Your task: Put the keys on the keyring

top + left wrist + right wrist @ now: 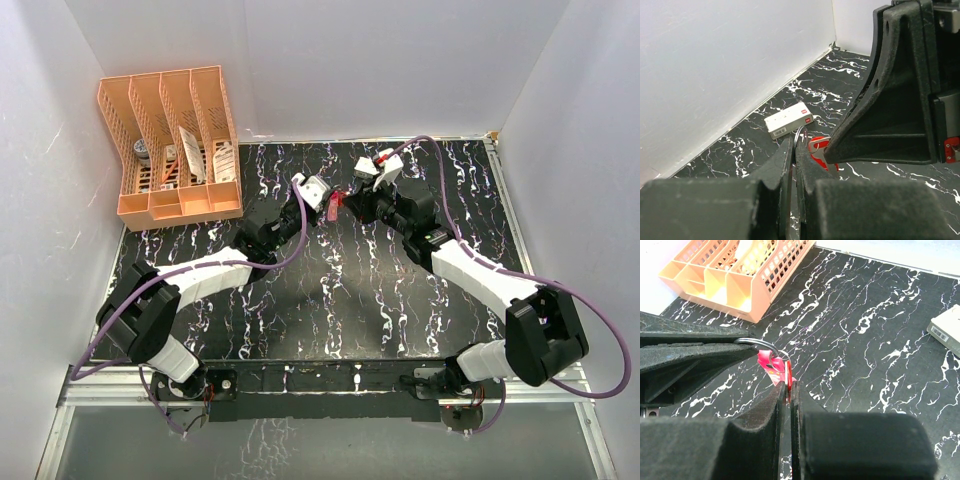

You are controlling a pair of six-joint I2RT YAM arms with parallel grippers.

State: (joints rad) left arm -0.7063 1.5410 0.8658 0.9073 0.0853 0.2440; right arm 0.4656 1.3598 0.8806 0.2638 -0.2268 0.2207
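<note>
Right gripper (788, 386) pinches the red key (788, 374), and left gripper (794, 146) clamps the keyring (801, 133) just beyond its tips. Steady the keyring — thread slowly, no twisting

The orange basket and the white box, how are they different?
The orange basket has holey walls and open slots with stuff inside; the white box is closed and solid. The basket is much bigger than the box. The basket is plain orange; the box is white with a red mark. Both sit on the black marbled table near a white wall.
</note>
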